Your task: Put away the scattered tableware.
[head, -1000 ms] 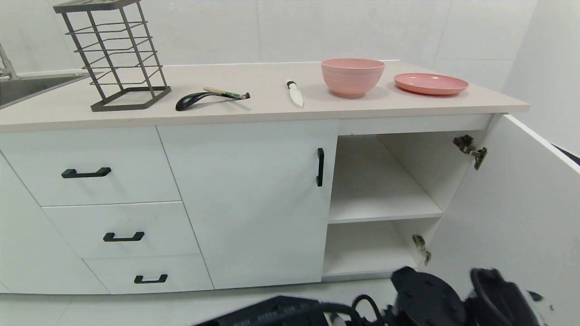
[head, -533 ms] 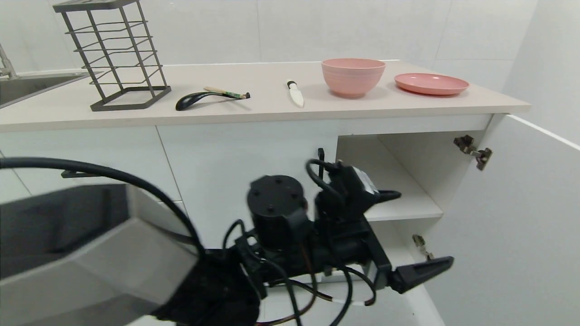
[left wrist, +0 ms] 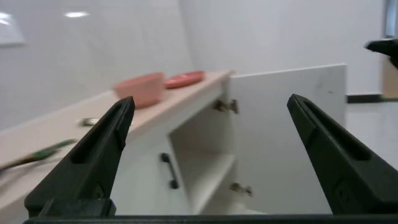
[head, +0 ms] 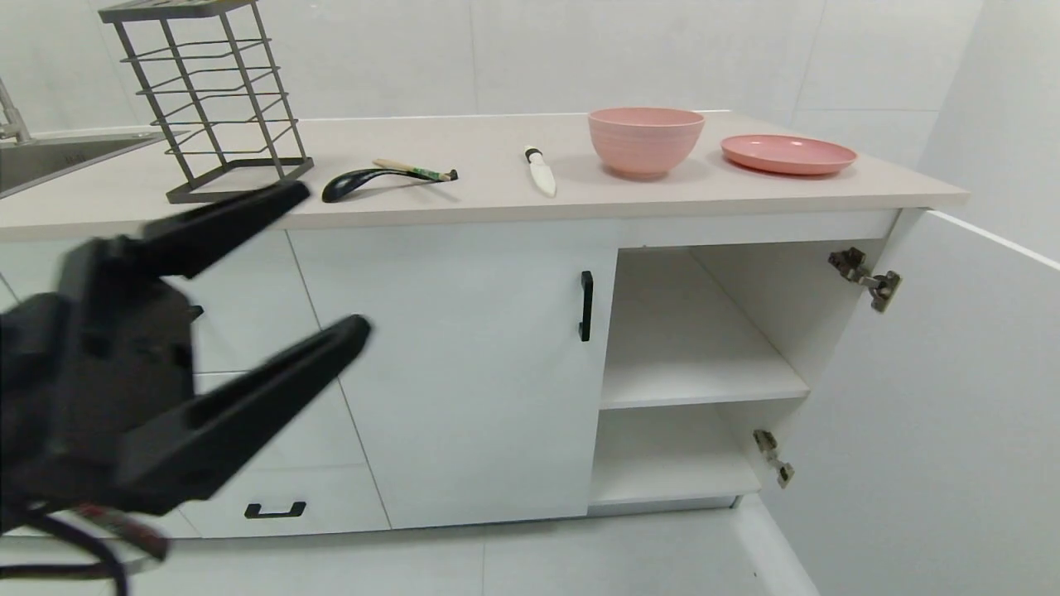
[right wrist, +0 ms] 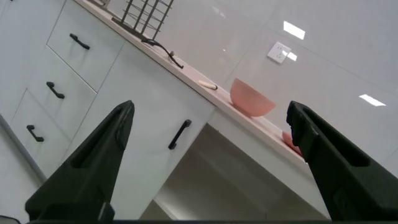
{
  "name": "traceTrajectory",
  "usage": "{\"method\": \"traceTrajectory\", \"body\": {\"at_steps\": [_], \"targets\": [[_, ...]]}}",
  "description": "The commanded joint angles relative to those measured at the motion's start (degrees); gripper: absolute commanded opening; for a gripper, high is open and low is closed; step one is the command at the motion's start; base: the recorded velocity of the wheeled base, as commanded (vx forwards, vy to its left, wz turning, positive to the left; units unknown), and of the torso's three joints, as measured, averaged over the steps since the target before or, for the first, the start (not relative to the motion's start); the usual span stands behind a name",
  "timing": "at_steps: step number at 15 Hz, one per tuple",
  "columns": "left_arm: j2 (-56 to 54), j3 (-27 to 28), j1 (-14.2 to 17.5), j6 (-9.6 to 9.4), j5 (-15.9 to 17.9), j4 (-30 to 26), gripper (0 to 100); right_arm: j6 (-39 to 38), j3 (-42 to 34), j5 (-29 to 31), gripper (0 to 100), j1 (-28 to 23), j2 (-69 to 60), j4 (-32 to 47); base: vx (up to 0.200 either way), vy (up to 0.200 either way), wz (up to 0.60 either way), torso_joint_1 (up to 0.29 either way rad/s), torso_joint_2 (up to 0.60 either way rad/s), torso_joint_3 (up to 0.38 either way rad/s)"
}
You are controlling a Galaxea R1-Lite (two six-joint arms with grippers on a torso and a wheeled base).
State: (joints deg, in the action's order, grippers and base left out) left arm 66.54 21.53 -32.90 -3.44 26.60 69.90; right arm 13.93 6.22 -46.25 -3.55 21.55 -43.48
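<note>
The left end effector (head: 330, 261) hangs at the left, near the camera, in front of the drawers (head: 224, 397) and at about the height of the surface (head: 497, 194) edge. It is spread wide and holds nothing. The right end effector (right wrist: 211, 111) is also spread wide and empty, low in front of the cabinet (head: 464, 372) and pointing up toward the surface.

All the tableware lies on the surface, well apart from both end effectors. A black spoon (head: 364, 180) lies left of centre, with chopsticks (head: 414, 170) touching its handle on the far side. A white knife (head: 540, 170) with a dark handle lies near the middle, its handle toward the wall. To its right stands a pink bowl (head: 646, 141), upright, and just beside that, farther right, a pink plate (head: 787, 154) lies flat.

A wire rack (head: 207, 99) stands at the left of the surface, with a sink (head: 50, 157) beyond it at the far left. Under the bowl and plate the right door (head: 952, 397) is swung open, showing a shelf (head: 687, 364) inside.
</note>
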Motion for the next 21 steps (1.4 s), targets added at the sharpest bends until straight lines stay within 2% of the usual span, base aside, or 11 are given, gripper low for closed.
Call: {"method": "traceTrajectory", "body": {"at_steps": [1, 5, 6, 9, 10, 11, 12, 14, 16, 19, 21], "targets": [[-25.2, -6.7, 13.4, 0.27, -0.2, -7.5, 100, 0.0, 2.2, -0.1, 100, -0.3, -8.9, 4.9, 0.0, 0.0, 0.0, 0.0, 0.0, 0.0], [-45.8, -12.1, 23.8, 0.8, -0.5, -26.4, 100, 0.0, 0.8, -0.1, 100, -0.7, -12.9, 12.9, 0.0, 0.0, 0.0, 0.0, 0.0, 0.0], [-50.8, -14.1, 27.8, 0.98, -0.5, -31.9, 100, 0.0, -0.7, -0.1, 100, -0.7, -14.3, 14.7, 0.0, 0.0, 0.0, 0.0, 0.0, 0.0], [-59.6, -17.4, 34.0, 2.82, -0.5, -44.8, 100, 0.1, -3.6, 0.0, 100, -0.5, -15.5, 15.9, 0.0, 0.0, 0.0, 0.0, 0.0, 0.0], [-61.0, -18.5, 34.7, 2.73, -0.5, -47.0, 100, 0.1, -3.8, 0.0, 100, -0.5, -15.5, 16.0, 0.0, 0.0, 0.0, 0.0, 0.0, 0.0], [-62.7, -21.5, 35.2, 1.24, -0.9, -50.9, 100, 0.1, -5.3, 0.1, 100, -0.5, -15.5, 16.0, 0.0, 0.0, 0.0, 0.0, 0.0, 0.0], [-62.6, -21.4, 35.2, 0.98, -3.3, -52.9, 100, 0.1, -6.2, 0.1, 100, -0.5, -15.5, 16.1, 0.0, 0.0, 0.0, 0.0, 0.0, 0.0], [-62.6, -21.5, 35.2, -0.96, -12.8, -60.2, 100, 0.0, -6.2, 3.7, 100, -0.5, -15.6, 19.2, 0.0, 0.0, 0.0, 0.0, 0.0, 0.0], [-62.6, -21.5, 35.2, -2.63, -16.9, -68.5, 100, -0.8, -6.2, 9.5, 100, -0.5, -15.6, 25.4, 0.0, 0.0, 0.0, 0.0, 0.0, 0.0], [-64.5, -21.5, 31.9, -0.87, -19.3, -69.6, 100, -1.2, -6.2, 20.5, 100, -0.5, -15.6, 36.4, 0.0, 0.0, 0.0, 0.0, 0.0, 0.0], [-66.4, -21.5, 32.6, -0.43, -19.5, -69.6, 100, -2.2, -6.2, 20.9, 100, -0.6, -15.6, 40.4, 0.0, 0.0, 0.0, 0.0, 0.0, 0.0]]}}
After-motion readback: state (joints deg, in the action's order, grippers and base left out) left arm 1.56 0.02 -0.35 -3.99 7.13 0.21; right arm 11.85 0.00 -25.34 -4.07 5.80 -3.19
